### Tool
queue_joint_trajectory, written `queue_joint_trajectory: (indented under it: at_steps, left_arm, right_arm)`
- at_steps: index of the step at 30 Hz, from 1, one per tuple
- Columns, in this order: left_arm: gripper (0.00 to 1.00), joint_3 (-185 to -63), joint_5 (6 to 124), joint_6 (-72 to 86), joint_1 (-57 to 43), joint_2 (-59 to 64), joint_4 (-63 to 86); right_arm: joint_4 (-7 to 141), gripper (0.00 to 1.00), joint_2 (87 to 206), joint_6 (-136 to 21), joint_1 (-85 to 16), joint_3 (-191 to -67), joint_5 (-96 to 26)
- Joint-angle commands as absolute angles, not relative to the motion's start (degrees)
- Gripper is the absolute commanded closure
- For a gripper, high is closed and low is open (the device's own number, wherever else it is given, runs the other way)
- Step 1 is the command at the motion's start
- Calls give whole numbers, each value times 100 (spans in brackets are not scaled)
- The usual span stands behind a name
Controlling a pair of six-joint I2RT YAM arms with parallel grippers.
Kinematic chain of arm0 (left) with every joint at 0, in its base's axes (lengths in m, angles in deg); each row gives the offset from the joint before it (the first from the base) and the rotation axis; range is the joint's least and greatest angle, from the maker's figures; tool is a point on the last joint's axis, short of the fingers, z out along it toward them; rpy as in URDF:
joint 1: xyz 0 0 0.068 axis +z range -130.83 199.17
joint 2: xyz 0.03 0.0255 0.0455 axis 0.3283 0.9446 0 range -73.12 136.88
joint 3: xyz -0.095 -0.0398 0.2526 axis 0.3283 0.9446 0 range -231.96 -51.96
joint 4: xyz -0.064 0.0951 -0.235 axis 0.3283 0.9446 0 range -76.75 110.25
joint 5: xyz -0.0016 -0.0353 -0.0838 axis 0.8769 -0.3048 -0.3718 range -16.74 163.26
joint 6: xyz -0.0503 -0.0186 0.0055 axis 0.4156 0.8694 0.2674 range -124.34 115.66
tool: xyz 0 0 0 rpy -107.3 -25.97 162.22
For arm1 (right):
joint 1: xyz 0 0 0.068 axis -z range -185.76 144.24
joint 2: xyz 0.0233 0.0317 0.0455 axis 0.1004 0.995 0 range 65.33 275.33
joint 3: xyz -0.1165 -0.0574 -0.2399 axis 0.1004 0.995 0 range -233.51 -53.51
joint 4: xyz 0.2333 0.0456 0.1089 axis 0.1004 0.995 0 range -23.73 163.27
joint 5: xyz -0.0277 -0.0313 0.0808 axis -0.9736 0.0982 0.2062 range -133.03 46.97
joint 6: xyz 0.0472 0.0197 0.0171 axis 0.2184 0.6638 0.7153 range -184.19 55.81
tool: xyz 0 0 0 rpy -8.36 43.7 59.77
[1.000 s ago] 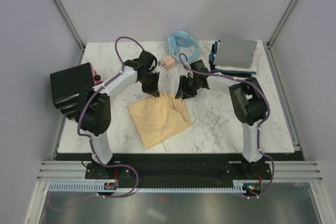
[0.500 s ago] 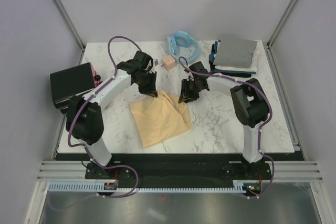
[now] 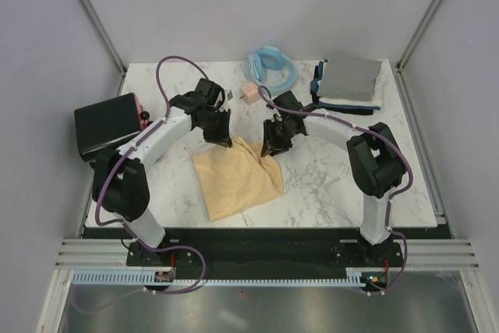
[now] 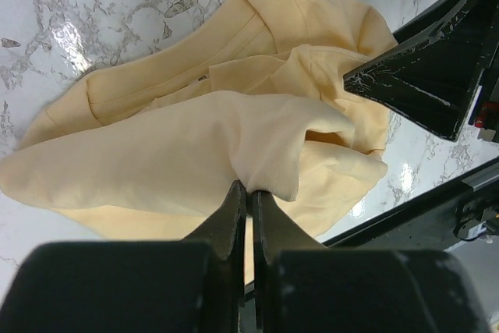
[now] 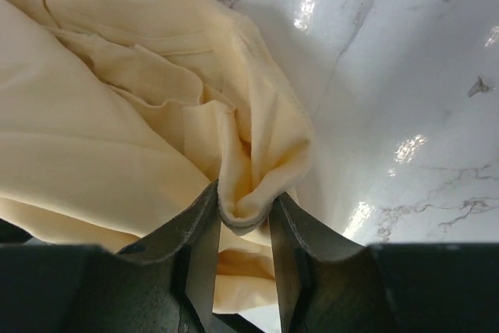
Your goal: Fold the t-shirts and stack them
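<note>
A pale yellow-cream t-shirt (image 3: 234, 177) lies partly folded in the middle of the marble table. My left gripper (image 3: 224, 139) is shut on a fold of its far left edge (image 4: 265, 169), the cloth pinched thin between the jaws. My right gripper (image 3: 270, 150) grips a bunched roll of the far right edge (image 5: 253, 200), its jaws pressed against both sides of the fold. A stack of folded t-shirts (image 3: 351, 83), grey on top with white and dark navy below, sits at the far right corner.
A light blue ring-shaped thing (image 3: 271, 65) and a small pink cube (image 3: 249, 93) lie at the back centre. A black box with a pink-red side (image 3: 105, 124) stands at the left table edge.
Both grippers have risen a little. The right jaws have closed in on the bunched cloth. The left arm's elbow has swung left; its grip is unchanged.
</note>
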State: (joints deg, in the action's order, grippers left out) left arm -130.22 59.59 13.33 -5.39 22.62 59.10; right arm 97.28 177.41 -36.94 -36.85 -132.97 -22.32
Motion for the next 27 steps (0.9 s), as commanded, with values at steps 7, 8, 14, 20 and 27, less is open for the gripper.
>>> queue_joint_trajectory:
  at_steps: [7, 8, 14, 20, 27]
  left_arm:
    - [98, -12790, 5797, 1175, -535, 1618, 5895]
    - [98, -12781, 5797, 1175, -544, 1583, 5895]
    - [98, -12719, 5806, 1139, -535, 1442, 5895]
    - [98, -12702, 5762, 1122, -535, 1380, 5895]
    - [98, -12623, 5753, 1139, -535, 1354, 5887]
  right_arm:
    - [9721, 60, 17370, -3510, -3854, -13595, -1781]
    - [9721, 56, 17379, -3501, -3863, -13603, -1684]
    - [9712, 52, 17327, -3448, -3951, -13595, -1552]
    - [9677, 48, 17362, -3369, -4004, -13524, -1323]
    - [9475, 41, 17273, -3141, -4030, -13314, -1183]
